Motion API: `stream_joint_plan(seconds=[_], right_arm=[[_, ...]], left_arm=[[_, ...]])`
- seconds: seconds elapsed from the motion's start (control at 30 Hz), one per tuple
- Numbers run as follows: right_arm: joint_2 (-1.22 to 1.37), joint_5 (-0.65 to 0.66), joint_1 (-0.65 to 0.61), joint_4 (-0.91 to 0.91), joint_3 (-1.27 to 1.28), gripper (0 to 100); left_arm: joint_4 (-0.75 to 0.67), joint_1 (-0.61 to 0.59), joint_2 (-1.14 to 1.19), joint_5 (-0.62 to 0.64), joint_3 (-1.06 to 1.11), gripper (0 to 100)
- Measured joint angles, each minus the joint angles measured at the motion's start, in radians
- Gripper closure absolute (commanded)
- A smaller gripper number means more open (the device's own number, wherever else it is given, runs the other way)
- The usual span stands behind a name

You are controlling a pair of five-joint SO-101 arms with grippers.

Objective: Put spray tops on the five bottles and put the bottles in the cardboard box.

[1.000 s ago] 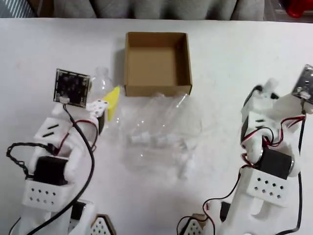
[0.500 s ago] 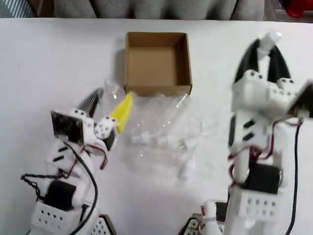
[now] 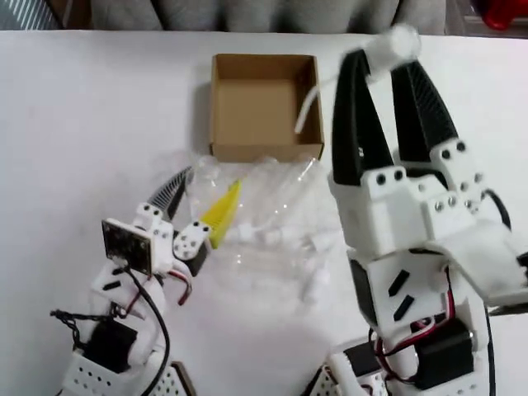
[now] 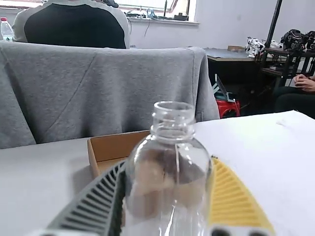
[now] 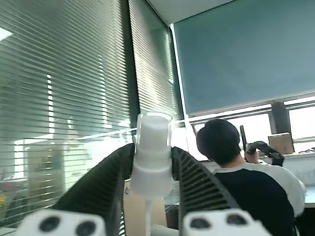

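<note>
My left gripper (image 3: 198, 194) is shut on a clear open-necked bottle (image 4: 167, 167), held upright between its grey finger (image 4: 96, 201) and yellow finger (image 4: 234, 199), just in front of the cardboard box (image 3: 264, 107). Raised high over the table's right side, my right gripper (image 3: 388, 78) is shut on a white spray top (image 5: 151, 157); its thin tube (image 3: 312, 99) hangs toward the box. More clear bottles (image 3: 272, 206) and white spray tops (image 3: 313, 285) lie in a heap in front of the box.
The box (image 4: 110, 147) is open and looks empty. Bare white table (image 3: 91, 107) spreads to the left and far right. A grey cloth (image 4: 98, 88) hangs beyond the table's far edge.
The right arm has risen high with the spray top and swung left toward the box. The left gripper has shifted right and nearer, carrying the bottle toward the heap.
</note>
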Motion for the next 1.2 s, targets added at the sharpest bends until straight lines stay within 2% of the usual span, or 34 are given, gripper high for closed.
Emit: stream_joint_plan(seconds=[0.23, 0.4, 1.2], right_arm=[[0.192, 0.0, -0.183, 0.157, -0.252, 98.2], [0.281, 0.0, -0.252, 0.224, -0.281, 98.2], [0.29, 0.0, -0.27, 0.097, -0.017, 98.2]], left_arm=[[0.0, 0.0, -0.038, 0.0, 0.049, 98], [0.0, 0.002, -0.04, 0.0, 0.061, 98], [0.0, 0.0, -0.04, 0.0, 0.078, 98]])
